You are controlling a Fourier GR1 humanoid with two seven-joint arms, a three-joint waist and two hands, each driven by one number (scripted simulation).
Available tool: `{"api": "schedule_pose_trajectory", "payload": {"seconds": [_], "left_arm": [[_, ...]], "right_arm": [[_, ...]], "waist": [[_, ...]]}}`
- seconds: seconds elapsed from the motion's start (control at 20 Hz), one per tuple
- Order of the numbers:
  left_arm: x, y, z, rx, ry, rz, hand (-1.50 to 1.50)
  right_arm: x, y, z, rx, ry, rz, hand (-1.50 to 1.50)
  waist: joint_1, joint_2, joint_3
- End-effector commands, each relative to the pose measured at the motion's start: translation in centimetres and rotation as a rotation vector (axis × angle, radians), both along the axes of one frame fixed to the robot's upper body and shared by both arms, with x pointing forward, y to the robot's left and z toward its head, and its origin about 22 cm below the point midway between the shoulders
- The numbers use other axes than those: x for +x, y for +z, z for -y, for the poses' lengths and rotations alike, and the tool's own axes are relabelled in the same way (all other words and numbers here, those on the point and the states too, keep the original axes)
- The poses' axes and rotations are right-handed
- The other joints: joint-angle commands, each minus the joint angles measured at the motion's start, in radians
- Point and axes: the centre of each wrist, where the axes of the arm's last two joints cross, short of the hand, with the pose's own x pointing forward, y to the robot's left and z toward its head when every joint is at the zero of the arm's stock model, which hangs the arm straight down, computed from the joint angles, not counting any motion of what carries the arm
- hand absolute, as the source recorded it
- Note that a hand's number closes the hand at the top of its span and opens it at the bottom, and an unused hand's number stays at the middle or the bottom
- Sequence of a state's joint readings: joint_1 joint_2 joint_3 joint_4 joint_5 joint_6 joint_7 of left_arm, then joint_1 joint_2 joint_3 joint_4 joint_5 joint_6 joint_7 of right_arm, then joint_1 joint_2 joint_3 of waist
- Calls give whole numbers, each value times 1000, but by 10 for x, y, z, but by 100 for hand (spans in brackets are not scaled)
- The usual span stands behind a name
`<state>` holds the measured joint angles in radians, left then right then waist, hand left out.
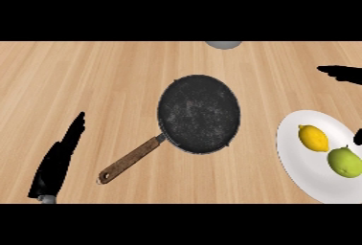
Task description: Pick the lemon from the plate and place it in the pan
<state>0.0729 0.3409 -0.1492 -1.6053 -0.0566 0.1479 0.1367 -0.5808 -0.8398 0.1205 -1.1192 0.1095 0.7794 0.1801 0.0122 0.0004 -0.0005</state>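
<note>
A yellow lemon (313,138) lies on the white plate (300,162) at the right edge, with a green lime (345,162) beside it, nearer to me. The dark round pan (198,114) sits mid-counter, its brown wooden handle (130,160) pointing toward the lower left; nothing lies in it. My right hand (342,73) shows only in part at the right edge: straight fingers point left beyond the plate, and a black tip (357,138) shows just right of the lemon. It touches nothing. My left hand (62,153) rests open at the lower left, fingers up.
A grey round object (224,44) is cut off by the counter's far edge, beyond the pan. Bare wooden counter (92,81) lies between the pan and the plate and to the pan's left.
</note>
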Motion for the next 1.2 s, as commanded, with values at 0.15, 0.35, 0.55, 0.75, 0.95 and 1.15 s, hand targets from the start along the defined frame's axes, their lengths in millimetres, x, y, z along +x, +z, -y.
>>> {"api": "schedule_pose_trajectory", "payload": {"seconds": [0.15,0.35,0.55,0.75,0.95,1.15], "left_arm": [[4,7,-14,-3,7,-9,0],[10,9,-13,-2,15,2,0],[20,-1,-13,14,10,5,0],[-1,5,-8,0,16,-21,0],[2,8,-15,-9,7,-2,0],[13,12,-5,7,11,1,0]], "right_arm": [[1,-7,-35,-184,86,-104,-150],[5,-13,-49,-253,98,-164,-150],[15,-18,-58,-299,92,-190,-150],[-1,-11,-57,-275,103,-205,-150],[-8,-46,-78,-360,106,-220,-150],[-8,-52,-72,-407,93,-246,-150]], "waist": [[-9,-1,0],[-8,0,0],[-5,2,0],[-9,-2,0],[-11,-2,0],[-11,0,1]]}}
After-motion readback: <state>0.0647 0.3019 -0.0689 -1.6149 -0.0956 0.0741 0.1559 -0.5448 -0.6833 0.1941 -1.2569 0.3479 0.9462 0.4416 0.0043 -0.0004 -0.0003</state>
